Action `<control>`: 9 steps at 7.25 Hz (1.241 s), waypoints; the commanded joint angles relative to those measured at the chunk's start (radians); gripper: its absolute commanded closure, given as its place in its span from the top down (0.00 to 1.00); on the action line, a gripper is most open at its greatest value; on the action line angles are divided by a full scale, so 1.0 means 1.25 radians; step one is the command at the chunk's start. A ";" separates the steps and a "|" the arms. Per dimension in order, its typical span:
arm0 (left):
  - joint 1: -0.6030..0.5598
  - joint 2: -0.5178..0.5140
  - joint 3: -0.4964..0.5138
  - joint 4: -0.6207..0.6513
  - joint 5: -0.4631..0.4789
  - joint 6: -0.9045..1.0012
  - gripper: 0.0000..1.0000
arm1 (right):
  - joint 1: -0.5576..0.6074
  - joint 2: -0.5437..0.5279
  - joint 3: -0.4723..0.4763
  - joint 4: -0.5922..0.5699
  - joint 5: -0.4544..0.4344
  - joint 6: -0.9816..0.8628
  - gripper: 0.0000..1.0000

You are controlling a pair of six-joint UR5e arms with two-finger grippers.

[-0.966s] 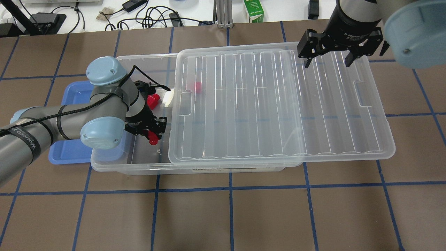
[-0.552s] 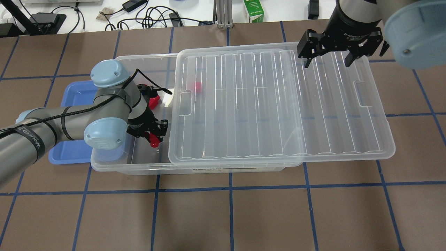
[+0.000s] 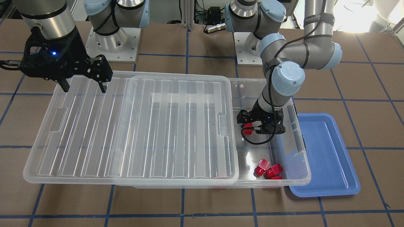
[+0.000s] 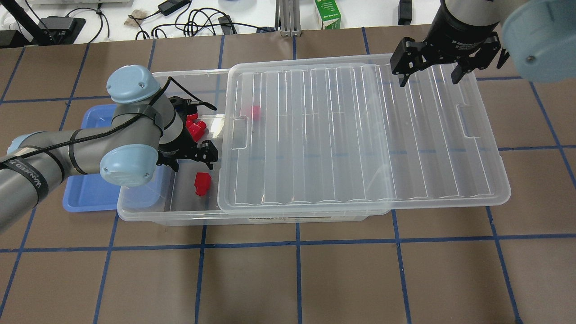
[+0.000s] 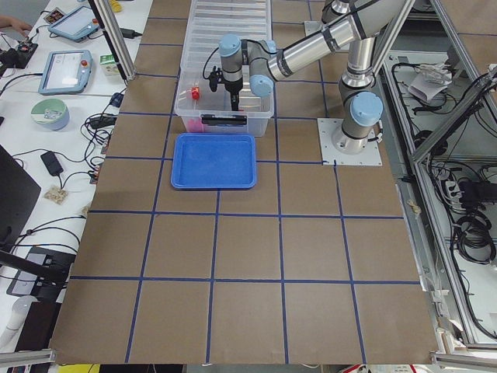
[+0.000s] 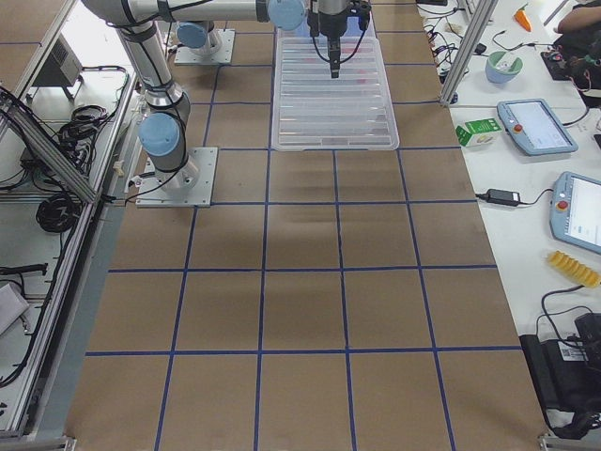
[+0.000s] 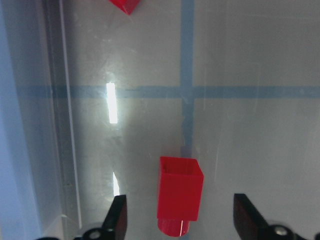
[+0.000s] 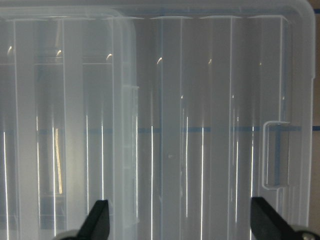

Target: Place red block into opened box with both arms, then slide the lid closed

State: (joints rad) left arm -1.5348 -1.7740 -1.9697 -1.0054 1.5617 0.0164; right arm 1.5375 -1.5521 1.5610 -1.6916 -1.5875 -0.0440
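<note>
Red block (image 4: 202, 183) lies on the box (image 4: 148, 215) floor, left of centre in the overhead view, in the uncovered strip beside the lid (image 4: 360, 135). The left gripper (image 4: 192, 161) hangs just above it, jaws wide apart and empty. The right gripper (image 4: 427, 82), also spread and empty, hovers over the lid's upper-right end.

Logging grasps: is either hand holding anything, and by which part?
Nothing is held: the left hand is open above the red block in the box, the right hand open over the lid.
</note>
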 commanded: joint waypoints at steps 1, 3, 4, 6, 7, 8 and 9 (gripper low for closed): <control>-0.003 0.051 0.127 -0.163 0.026 0.000 1.00 | -0.161 0.003 0.010 -0.004 0.006 -0.208 1.00; -0.012 0.090 0.274 -0.372 0.025 -0.007 1.00 | -0.304 0.014 0.069 -0.056 0.007 -0.449 1.00; -0.012 0.113 0.321 -0.432 0.024 -0.006 1.00 | -0.345 0.028 0.121 -0.125 0.005 -0.463 1.00; -0.012 0.153 0.356 -0.476 0.018 -0.006 1.00 | -0.365 0.044 0.197 -0.192 0.008 -0.464 1.00; -0.012 0.172 0.343 -0.477 0.017 0.005 1.00 | -0.362 0.054 0.204 -0.192 0.007 -0.444 1.00; -0.012 0.183 0.341 -0.477 0.018 0.005 1.00 | -0.355 0.054 0.205 -0.184 0.006 -0.402 1.00; -0.012 0.183 0.336 -0.477 0.021 0.005 1.00 | -0.348 0.054 0.205 -0.182 0.008 -0.373 1.00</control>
State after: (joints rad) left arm -1.5493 -1.5535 -1.5430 -1.6000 1.5852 0.0214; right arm 1.0931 -1.4868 1.8139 -1.9225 -1.5788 -0.5571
